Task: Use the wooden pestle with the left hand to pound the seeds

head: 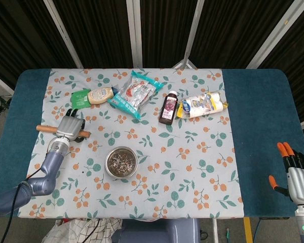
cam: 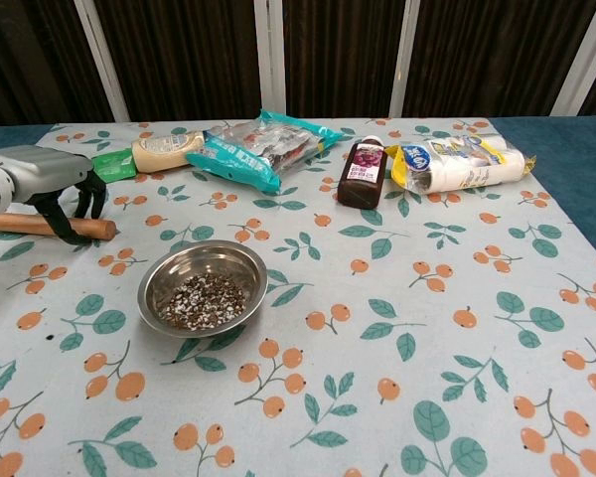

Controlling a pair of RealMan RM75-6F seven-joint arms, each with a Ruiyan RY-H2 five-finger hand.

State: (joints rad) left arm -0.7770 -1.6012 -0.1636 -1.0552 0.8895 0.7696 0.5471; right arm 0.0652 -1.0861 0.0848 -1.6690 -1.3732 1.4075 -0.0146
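The left hand [head: 69, 127] covers the middle of the pestle [head: 44, 128], so whether its fingers actually grip the wood cannot be told. In the chest view the pestle's far end runs off the left edge. The right hand [head: 298, 174] is cut by the bottom edge. Labels on the bottle [cam: 362, 173] are unreadable.
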